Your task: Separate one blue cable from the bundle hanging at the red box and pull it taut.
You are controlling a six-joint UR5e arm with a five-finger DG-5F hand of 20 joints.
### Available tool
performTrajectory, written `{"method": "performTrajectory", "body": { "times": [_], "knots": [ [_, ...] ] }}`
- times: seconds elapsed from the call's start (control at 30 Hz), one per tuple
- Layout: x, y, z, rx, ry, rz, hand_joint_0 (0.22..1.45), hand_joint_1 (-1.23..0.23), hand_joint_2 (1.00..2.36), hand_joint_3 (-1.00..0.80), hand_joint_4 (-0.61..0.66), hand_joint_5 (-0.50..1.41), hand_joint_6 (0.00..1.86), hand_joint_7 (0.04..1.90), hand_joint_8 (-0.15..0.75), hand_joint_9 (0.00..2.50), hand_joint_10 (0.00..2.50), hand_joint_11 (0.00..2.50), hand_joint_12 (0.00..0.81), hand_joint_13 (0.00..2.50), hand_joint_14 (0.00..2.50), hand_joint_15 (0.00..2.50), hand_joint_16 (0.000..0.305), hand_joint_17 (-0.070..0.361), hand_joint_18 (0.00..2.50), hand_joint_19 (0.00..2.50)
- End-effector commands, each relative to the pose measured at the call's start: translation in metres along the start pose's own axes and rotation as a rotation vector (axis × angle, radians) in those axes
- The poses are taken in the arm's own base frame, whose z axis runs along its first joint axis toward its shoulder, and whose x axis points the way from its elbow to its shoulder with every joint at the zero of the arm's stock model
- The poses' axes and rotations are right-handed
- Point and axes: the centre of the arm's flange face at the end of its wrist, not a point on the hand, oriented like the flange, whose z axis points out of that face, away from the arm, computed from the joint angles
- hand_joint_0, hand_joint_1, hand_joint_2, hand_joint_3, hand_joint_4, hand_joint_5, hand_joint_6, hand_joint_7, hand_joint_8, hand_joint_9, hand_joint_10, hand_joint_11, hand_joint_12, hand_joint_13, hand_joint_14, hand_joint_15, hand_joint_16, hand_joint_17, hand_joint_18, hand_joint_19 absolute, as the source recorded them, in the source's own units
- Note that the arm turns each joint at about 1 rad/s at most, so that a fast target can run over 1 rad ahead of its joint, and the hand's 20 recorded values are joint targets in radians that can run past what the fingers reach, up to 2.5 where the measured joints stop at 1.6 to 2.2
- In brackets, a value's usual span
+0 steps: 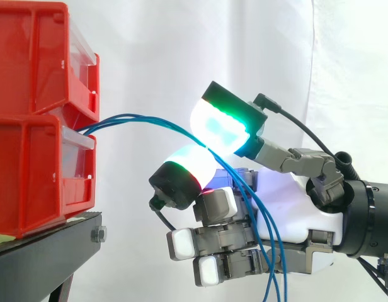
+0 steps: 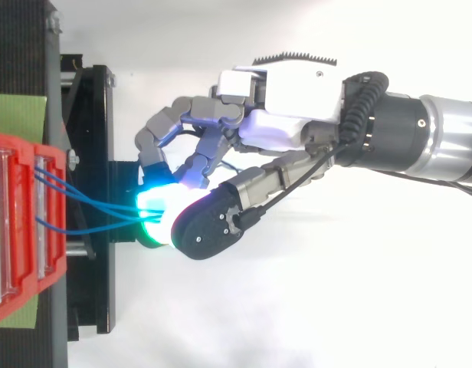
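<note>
Glossy hard plastic: red bins [image 1: 30, 126]. Smooth shiny sheath: blue cables [image 1: 128, 116]. Matt black metal: stand [image 1: 49, 251]. Matt white cloth: curtain [image 1: 345, 75]. Glossy white plastic shell: hand [image 1: 295, 214].

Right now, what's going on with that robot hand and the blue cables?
The robot hand pinches thin blue cables between glowing fingertip pads, beside the stacked red plastic bins on the black metal stand. The cables arc from the bins to the pinch, then hang down past the palm. Several seem caught together; none looks separated yet.
</note>
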Motion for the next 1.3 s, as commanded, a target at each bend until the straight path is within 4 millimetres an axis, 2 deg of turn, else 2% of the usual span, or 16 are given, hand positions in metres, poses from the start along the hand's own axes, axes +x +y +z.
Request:
{"method": "performTrajectory", "body": {
  "times": [0.0, 0.07, 0.13, 0.27, 0.4, 0.47, 0.5, 0.6, 0.7, 0.77, 0.8, 0.93, 1.0, 1.17, 1.2, 1.27],
  "knots": [
    [-0.0006, -0.0006, -0.0003, -0.001, -0.002, -0.001, 0.76, -0.87, 1.02, -0.21, -0.01, -0.16, 0.96, 1.21, 0.362, 1.1, 0.01, 0.89, 0.35, 0.9, 0.02, 0.52, 0.042, 0.095, 0.81, 0.69],
    [-0.0003, 0.0002, 0.0004, -0.003, 0.0, 0.0, 0.8, -0.88, 1.02, -0.28, -0.03, -0.16, 0.97, 1.2, 0.353, 1.09, 0.01, 0.89, 0.341, 0.88, 0.02, 0.54, 0.041, 0.093, 0.78, 0.69],
    [0.0009, 0.0, 0.0004, -0.003, 0.001, -0.005, 0.85, -0.88, 1.0, -0.5, -0.06, -0.16, 0.96, 1.23, 0.342, 1.1, 0.02, 0.89, 0.334, 0.87, 0.02, 0.54, 0.04, 0.09, 0.76, 0.7],
    [-0.0002, 0.001, 0.0002, -0.002, 0.0, -0.013, 0.81, -0.9, 1.0, -0.5, -0.06, -0.15, 0.96, 1.29, 0.339, 1.11, 0.02, 0.9, 0.331, 0.88, 0.02, 0.53, 0.039, 0.088, 0.79, 0.65],
    [-0.0003, 0.0008, -0.0002, 0.001, -0.001, -0.019, 0.73, -0.96, 1.0, -0.5, -0.01, -0.13, 0.95, 1.26, 0.337, 1.14, 0.02, 0.91, 0.327, 0.88, 0.02, 0.53, 0.039, 0.087, 0.79, 0.65],
    [-0.0016, -0.0002, -0.0003, 0.002, -0.002, -0.02, 0.66, -0.98, 1.0, -0.5, 0.02, -0.12, 0.95, 1.19, 0.333, 1.15, 0.02, 0.9, 0.326, 0.88, 0.02, 0.54, 0.039, 0.087, 0.78, 0.67],
    [-0.0015, 0.0009, -0.0002, 0.001, -0.002, -0.02, 0.59, -0.99, 1.0, -0.5, 0.03, -0.12, 0.95, 1.15, 0.34, 1.15, 0.02, 0.9, 0.331, 0.88, 0.02, 0.54, 0.039, 0.089, 0.79, 0.66],
    [-0.0026, 0.0013, -0.0001, -0.001, -0.003, -0.02, 0.51, -0.99, 1.0, -0.5, 0.05, -0.12, 0.94, 1.14, 0.349, 1.17, 0.02, 0.89, 0.348, 0.9, 0.02, 0.54, 0.043, 0.096, 0.81, 0.66],
    [-0.004, 0.0012, -0.0005, 0.002, -0.007, -0.02, 0.46, -0.9, 1.0, -0.5, 0.07, -0.12, 0.93, 1.09, 0.372, 1.19, 0.01, 0.88, 0.369, 0.92, 0.02, 0.53, 0.048, 0.107, 0.85, 0.66],
    [-0.0041, 0.0009, -0.0008, 0.005, -0.007, -0.021, 0.44, -0.78, 1.0, -0.5, 0.09, -0.12, 0.93, 1.07, 0.388, 1.2, 0.02, 0.86, 0.382, 0.93, 0.02, 0.52, 0.051, 0.116, 0.88, 0.64],
    [-0.0041, 0.0009, -0.0008, 0.005, -0.007, -0.021, 0.45, -0.65, 1.0, -0.5, 0.09, -0.12, 0.92, 1.06, 0.389, 1.21, 0.01, 0.85, 0.385, 0.93, 0.02, 0.52, 0.051, 0.116, 0.89, 0.65],
    [-0.0043, -0.0004, -0.001, 0.008, -0.008, -0.021, 0.59, -0.52, 1.0, -0.5, 0.08, -0.14, 0.92, 1.11, 0.361, 1.18, 0.02, 0.86, 0.351, 0.91, 0.02, 0.55, 0.044, 0.1, 0.82, 0.7],
    [-0.0041, 0.0007, -0.0009, 0.006, -0.007, -0.021, 0.61, -0.54, 1.0, -0.5, 0.07, -0.14, 0.92, 1.11, 0.361, 1.17, 0.02, 0.85, 0.351, 0.91, 0.02, 0.55, 0.045, 0.1, 0.82, 0.7],
    [-0.0043, -0.0004, -0.001, 0.008, -0.008, -0.021, 0.61, -0.7, 1.02, -0.24, 0.12, -0.14, 0.92, 1.2, 0.372, 1.16, 0.02, 0.87, 0.357, 0.9, 0.02, 0.55, 0.046, 0.103, 0.83, 0.69],
    [-0.0053, 0.0009, -0.001, 0.006, -0.009, -0.021, 0.63, -0.75, 1.02, -0.21, 0.11, -0.15, 0.93, 1.14, 0.374, 1.15, 0.01, 0.87, 0.361, 0.9, 0.02, 0.55, 0.047, 0.105, 0.84, 0.69],
    [-0.0043, -0.0004, -0.001, 0.008, -0.008, -0.021, 0.65, -0.78, 1.02, -0.19, 0.08, -0.15, 0.95, 1.1, 0.366, 1.13, 0.02, 0.88, 0.356, 0.9, 0.02, 0.55, 0.045, 0.102, 0.83, 0.69]
  ]
}}
